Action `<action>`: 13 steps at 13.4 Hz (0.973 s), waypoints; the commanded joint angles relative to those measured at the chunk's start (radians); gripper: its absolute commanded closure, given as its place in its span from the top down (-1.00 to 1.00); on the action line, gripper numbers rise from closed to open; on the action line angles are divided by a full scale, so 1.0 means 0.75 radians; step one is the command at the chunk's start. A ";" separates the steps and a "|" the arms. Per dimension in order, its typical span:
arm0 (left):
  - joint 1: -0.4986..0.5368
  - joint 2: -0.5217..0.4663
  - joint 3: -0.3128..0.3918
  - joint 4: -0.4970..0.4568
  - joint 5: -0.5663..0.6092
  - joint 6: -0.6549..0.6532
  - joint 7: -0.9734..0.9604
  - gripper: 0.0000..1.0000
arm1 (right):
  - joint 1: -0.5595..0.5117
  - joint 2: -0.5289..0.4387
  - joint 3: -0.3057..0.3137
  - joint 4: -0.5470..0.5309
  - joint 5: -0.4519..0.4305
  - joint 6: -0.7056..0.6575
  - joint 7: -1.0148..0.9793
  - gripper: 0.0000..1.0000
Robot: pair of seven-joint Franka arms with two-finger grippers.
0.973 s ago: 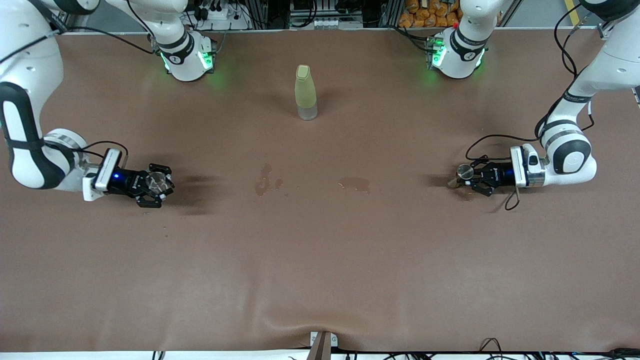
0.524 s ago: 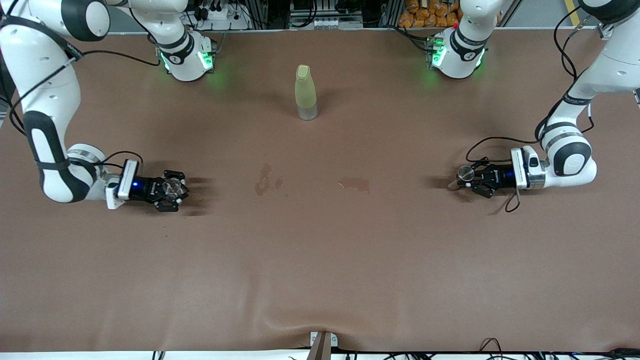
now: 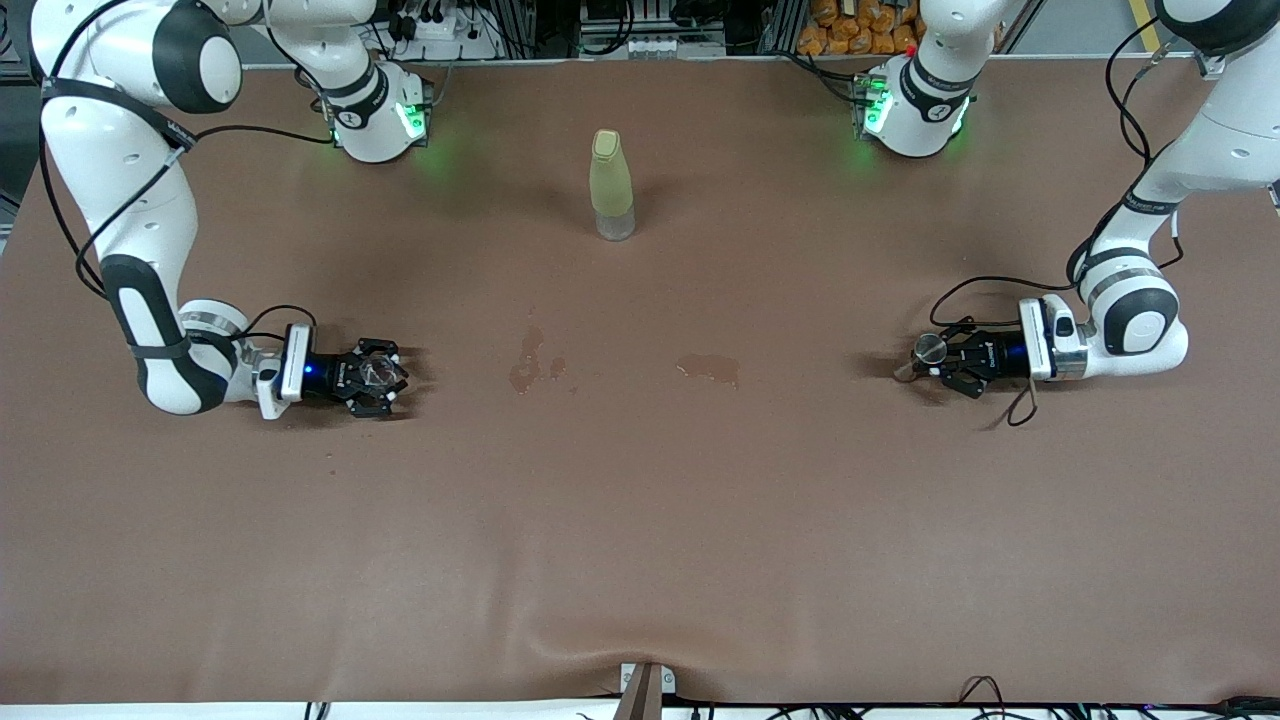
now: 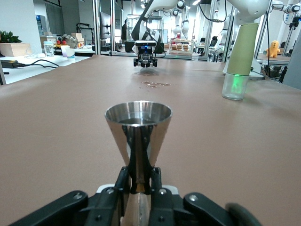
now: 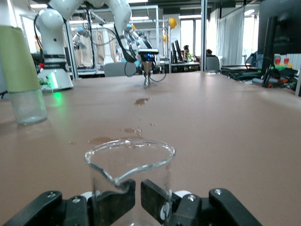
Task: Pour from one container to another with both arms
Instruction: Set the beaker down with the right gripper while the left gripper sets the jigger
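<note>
- Front: pour already over. Right gripper (image 3: 378, 374) closed on beaker (image 3: 377, 372), left gripper (image 3: 938, 357) closed on jigger (image 3: 930, 348), well apart, at own table ends. One bottle (image 3: 611, 185), two spills (image 3: 538, 360).
- Left wrist: one jigger (image 4: 138, 136) upright, pinched between fingers (image 4: 123, 188).
- Right wrist: one beaker (image 5: 129, 176) upright, clamped, seemingly empty.

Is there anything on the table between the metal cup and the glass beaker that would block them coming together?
Nothing solid. Between the cup and the beaker the table shows only wet spots. The bottle stands farther from the front camera, off that line.
</note>
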 commanded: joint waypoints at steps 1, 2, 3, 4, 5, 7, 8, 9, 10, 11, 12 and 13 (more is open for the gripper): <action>0.018 0.016 -0.008 0.024 0.025 -0.038 0.013 -0.35 | 0.003 0.017 -0.004 0.020 -0.019 0.022 -0.114 -1.00; 0.018 0.016 -0.008 0.024 0.025 -0.035 0.013 -0.20 | 0.003 0.017 -0.004 0.020 -0.019 0.034 -0.114 -1.00; 0.018 0.016 -0.008 0.024 0.025 -0.035 0.013 -0.06 | 0.003 0.017 -0.004 0.020 -0.019 0.068 -0.114 -1.00; 0.018 0.016 -0.008 0.024 0.025 -0.037 0.011 -0.01 | 0.003 0.017 -0.004 0.020 -0.019 0.091 -0.114 -1.00; 0.018 0.016 -0.008 0.024 0.025 -0.038 0.011 0.12 | 0.003 0.017 -0.004 0.020 -0.019 0.112 -0.112 -1.00; 0.018 0.014 -0.008 0.032 0.050 -0.035 0.006 0.56 | 0.003 0.023 -0.004 0.020 -0.021 0.140 -0.112 -1.00; 0.018 0.008 -0.008 0.038 0.066 -0.035 -0.006 1.00 | 0.003 0.027 -0.004 0.020 -0.021 0.140 -0.110 -1.00; 0.024 0.000 -0.006 0.040 0.090 -0.035 -0.014 1.00 | 0.003 0.029 -0.004 0.018 -0.021 0.140 -0.104 -1.00; 0.036 -0.014 0.002 0.048 0.119 -0.035 -0.022 1.00 | 0.003 0.029 -0.004 0.018 -0.021 0.138 -0.096 -1.00; 0.044 -0.029 0.006 0.058 0.150 -0.035 -0.051 1.00 | 0.005 0.027 -0.004 0.018 -0.021 0.138 -0.091 -0.72; 0.052 -0.047 0.024 0.073 0.192 -0.035 -0.087 1.00 | 0.003 0.027 -0.004 0.018 -0.021 0.138 -0.087 -0.31; 0.061 -0.072 0.033 0.085 0.237 -0.035 -0.132 1.00 | 0.003 0.025 -0.004 0.018 -0.019 0.138 -0.067 0.20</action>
